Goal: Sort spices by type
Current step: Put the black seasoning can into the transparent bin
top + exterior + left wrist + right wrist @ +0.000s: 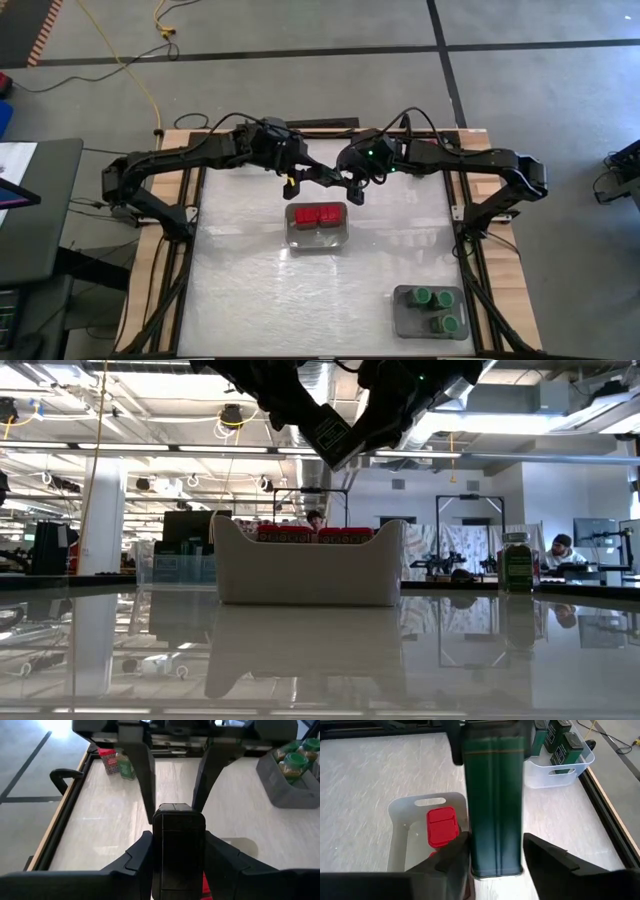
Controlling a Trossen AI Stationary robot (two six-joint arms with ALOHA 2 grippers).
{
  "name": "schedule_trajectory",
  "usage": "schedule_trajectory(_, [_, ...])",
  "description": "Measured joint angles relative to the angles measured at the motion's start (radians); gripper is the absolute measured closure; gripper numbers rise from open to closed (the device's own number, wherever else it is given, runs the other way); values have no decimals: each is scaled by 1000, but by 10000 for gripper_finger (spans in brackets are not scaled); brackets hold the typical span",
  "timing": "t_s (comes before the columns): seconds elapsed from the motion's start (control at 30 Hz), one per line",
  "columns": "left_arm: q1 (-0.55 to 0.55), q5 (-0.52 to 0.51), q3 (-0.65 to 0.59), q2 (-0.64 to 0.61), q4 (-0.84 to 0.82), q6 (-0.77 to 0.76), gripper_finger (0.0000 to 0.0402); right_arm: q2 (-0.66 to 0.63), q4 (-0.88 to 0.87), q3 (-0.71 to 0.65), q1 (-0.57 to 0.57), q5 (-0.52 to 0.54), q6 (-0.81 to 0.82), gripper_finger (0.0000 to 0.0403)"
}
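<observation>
My left hand [177, 851] and right hand [496, 852] meet above the tray of red-capped jars, both pinching one dark tin [494, 800]. I can read no label on it.

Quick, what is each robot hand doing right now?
Left end effector: closed on the black boxy spice container, above the tray of red-capped spices.
Right end effector: around the same container; grip cannot be told.

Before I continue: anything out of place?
Nothing spilled. A red jar and a green jar stand loose by the table edge, outside any tray. Left gripper holds a dark tin over the red tray, right gripper alongside.
</observation>
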Motion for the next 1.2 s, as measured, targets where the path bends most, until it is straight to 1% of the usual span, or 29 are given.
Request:
schedule_trajectory(0.2, [13, -10, 0, -2, -31, 7, 273, -4, -11, 0, -16, 9, 4, 131])
schedule_trajectory(0.33, [54, -18, -1, -32, -82, 8, 273, -33, -35, 0, -50, 17, 30, 113])
schedule_trajectory(0.53, [154, -28, -1, -107, -228, 90, 273, -63, -88, 0, -99, 19, 207, 111])
schedule_trajectory(0.63, [222, -40, -1, -143, -306, 145, 273, -63, -134, 0, -110, 19, 231, 111])
schedule_trajectory(0.8, [330, -133, 0, -177, -439, 260, 273, -53, -160, 0, -108, 19, 231, 111])
schedule_trajectory(0.9, [396, -135, 0, -178, -497, 287, 273, -54, -136, 0, -108, 19, 226, 111])
schedule_trajectory(1.0, [459, -135, 0, -161, -561, 350, 273, -53, -123, 0, -109, 19, 226, 111])
schedule_trajectory(1.1, [517, -134, 0, -130, -589, 406, 273, -54, -91, 0, -109, 19, 258, 111])
schedule_trajectory(1.2, [556, -130, 0, -98, -581, 452, 273, -53, -64, 0, -109, 19, 290, 111])
